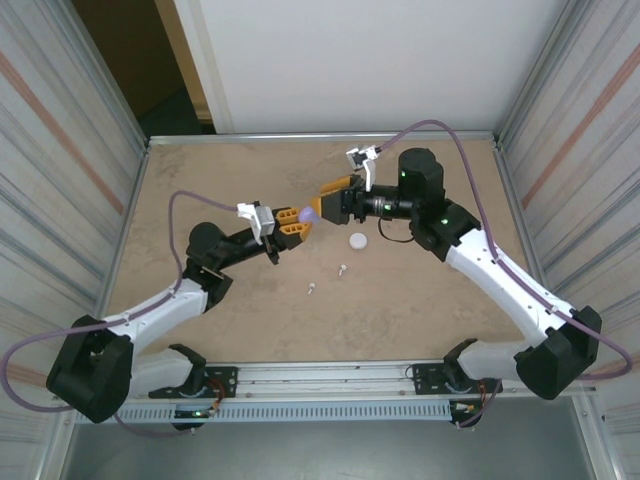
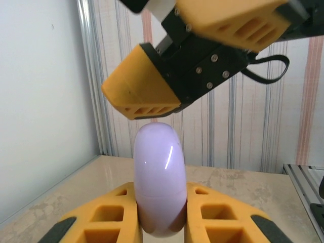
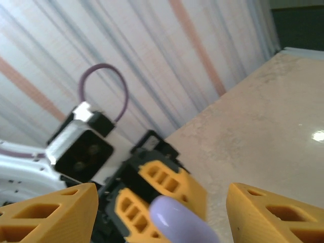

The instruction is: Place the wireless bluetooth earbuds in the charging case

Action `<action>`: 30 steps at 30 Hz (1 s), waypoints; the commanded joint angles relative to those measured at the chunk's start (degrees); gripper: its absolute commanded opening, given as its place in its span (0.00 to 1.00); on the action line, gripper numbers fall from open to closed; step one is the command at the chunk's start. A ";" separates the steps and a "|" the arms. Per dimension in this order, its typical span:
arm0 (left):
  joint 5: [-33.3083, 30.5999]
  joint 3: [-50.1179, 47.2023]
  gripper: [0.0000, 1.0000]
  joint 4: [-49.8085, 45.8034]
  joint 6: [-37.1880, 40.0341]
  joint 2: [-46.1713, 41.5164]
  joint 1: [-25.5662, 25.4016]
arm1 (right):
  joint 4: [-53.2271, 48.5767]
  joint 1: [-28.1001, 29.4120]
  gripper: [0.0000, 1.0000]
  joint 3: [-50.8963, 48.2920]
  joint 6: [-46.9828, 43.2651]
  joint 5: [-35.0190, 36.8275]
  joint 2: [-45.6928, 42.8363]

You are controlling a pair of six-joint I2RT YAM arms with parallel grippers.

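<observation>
Left wrist: purple case clamped upright in left hand; right hand spread, finger above.

We see a smooth lilac charging case, pebble-shaped and closed with a faint seam round its body. It is clamped at one end between the fingers of the left pincer and held above the worktop, with its rounded free end reaching between the spread fingers of the right pincer. On the worktop to its right lies a small round white case, and nearer the arms a tiny white earbud and a second earbud lie apart from each other.
</observation>
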 commanded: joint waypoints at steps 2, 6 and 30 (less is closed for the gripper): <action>-2.21 1.24 0.00 -2.15 -0.02 -2.54 -0.01 | 5.44 -0.60 0.68 -2.07 2.24 6.49 -2.21; -3.37 1.34 0.00 -4.07 0.31 -3.74 -0.01 | 8.85 -2.29 0.69 -2.48 4.85 5.48 -1.46; -15.80 15.91 0.00 -26.56 -3.77 9.50 -1.10 | 29.63 -16.12 1.00 -21.60 22.64 6.86 -7.78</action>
